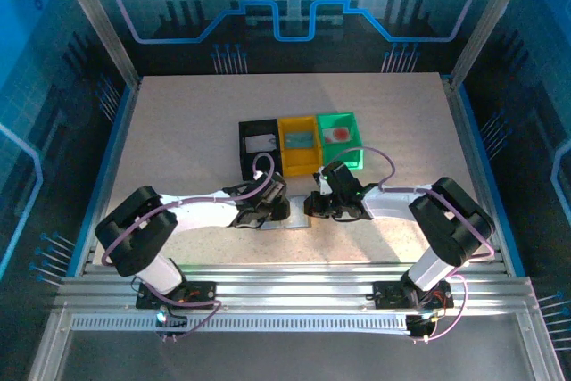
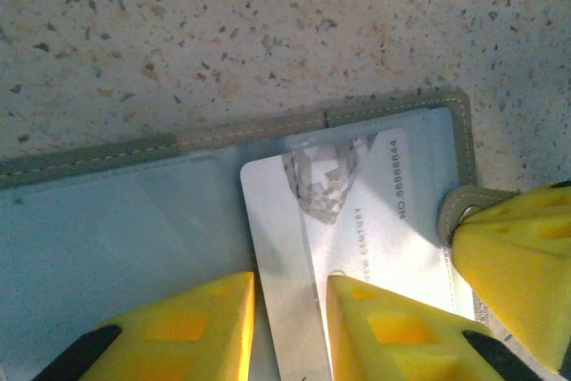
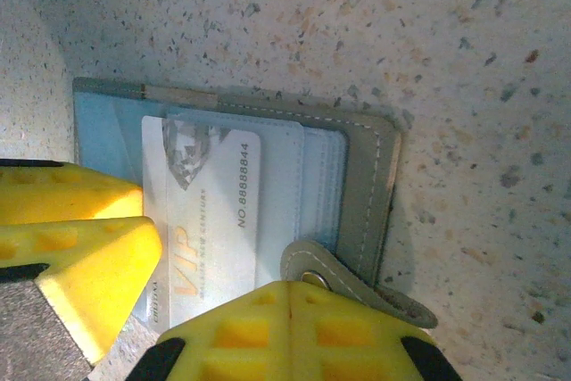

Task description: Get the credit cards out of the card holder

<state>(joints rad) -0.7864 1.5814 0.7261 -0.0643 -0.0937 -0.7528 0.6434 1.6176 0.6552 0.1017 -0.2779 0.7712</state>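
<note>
Yellow fingers of the left gripper [image 2: 290, 327] are sitting closest, at 6 o'clock in the left wrist view. They are standing a little apart astride the long edge of the credit card [image 2: 357, 211], and I cannot tell whether they are pinching it. This card is lying tucked in the card holder [image 2: 116, 229], which is lying open on the tabletop [image 2: 268, 24].

At 3 o'clock the right gripper [image 3: 290, 301] is fully closed, holding nothing and pressing on the tab clasp [image 3: 312, 267].

If this press is slackening, the holder may be dragging along with the card, or the thin card may be slipping from the fingers.

The stitched rim is blocking 12 and 3 o'clock, so the free way seems to be toward 9 o'clock. In the top view the black bin [image 1: 243, 144], yellow bin [image 1: 302, 165] and green bin [image 1: 346, 160] are waiting near, at 12 o'clock.
</note>
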